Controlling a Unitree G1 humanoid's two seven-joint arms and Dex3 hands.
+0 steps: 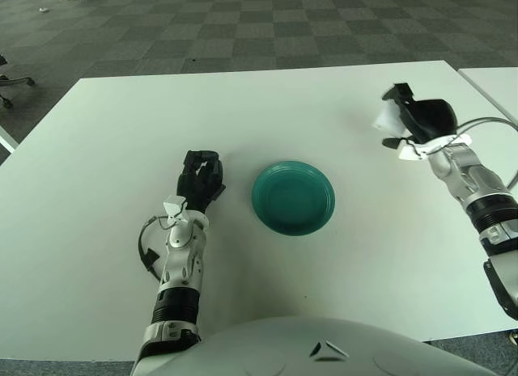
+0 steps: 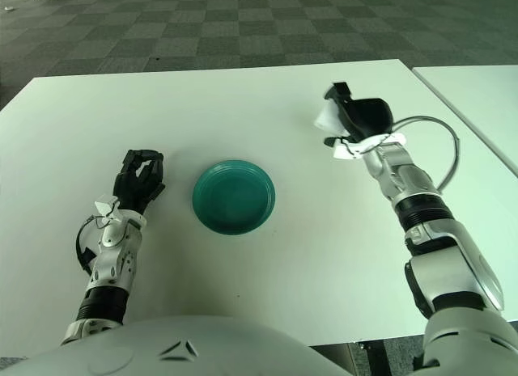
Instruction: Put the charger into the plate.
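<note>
A teal plate (image 1: 293,197) sits empty in the middle of the white table (image 1: 267,109). My right hand (image 1: 414,119) is to the right of the plate and further back, and it is shut on a small white charger (image 1: 387,117). The charger shows on the hand's left side, between the black fingers (image 1: 398,93), and is partly hidden by them. It also shows in the right eye view (image 2: 327,116). My left hand (image 1: 199,179) shows just left of the plate, its fingers curled and holding nothing.
A second white table (image 1: 495,81) stands past a narrow gap at the far right. Grey checked carpet (image 1: 243,28) lies beyond the table's far edge. A chair base (image 1: 12,83) shows at the far left.
</note>
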